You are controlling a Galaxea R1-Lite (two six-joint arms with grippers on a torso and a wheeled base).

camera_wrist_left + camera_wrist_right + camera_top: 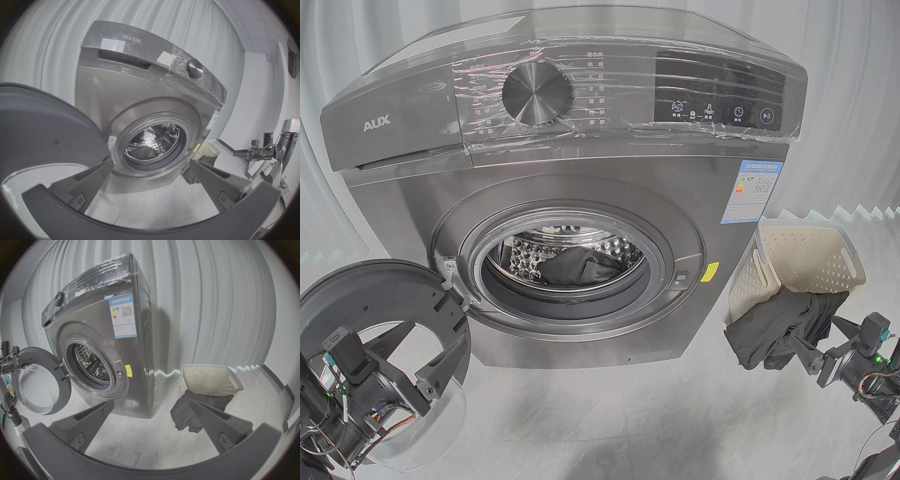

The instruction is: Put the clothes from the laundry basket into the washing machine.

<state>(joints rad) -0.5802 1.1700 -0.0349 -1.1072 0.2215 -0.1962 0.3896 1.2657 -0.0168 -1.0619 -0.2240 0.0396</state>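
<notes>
Head view — garment (775, 331) (dark) hangs floorward over basket (814, 255).

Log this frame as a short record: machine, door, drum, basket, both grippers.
machine: silver-grey front-loading washing machine
door: round glass-windowed door, swung open to the robot's left
drum: one dark crumpled garment inside
basket: cream perforated plastic laundry basket, right of the machine, seemingly tipped toward the robot
spilling out: dark grey garment, over the rim onto the floor
left gripper: open, in front of the door
right gripper: open, beside the dark grey garment, not gripping it
</notes>
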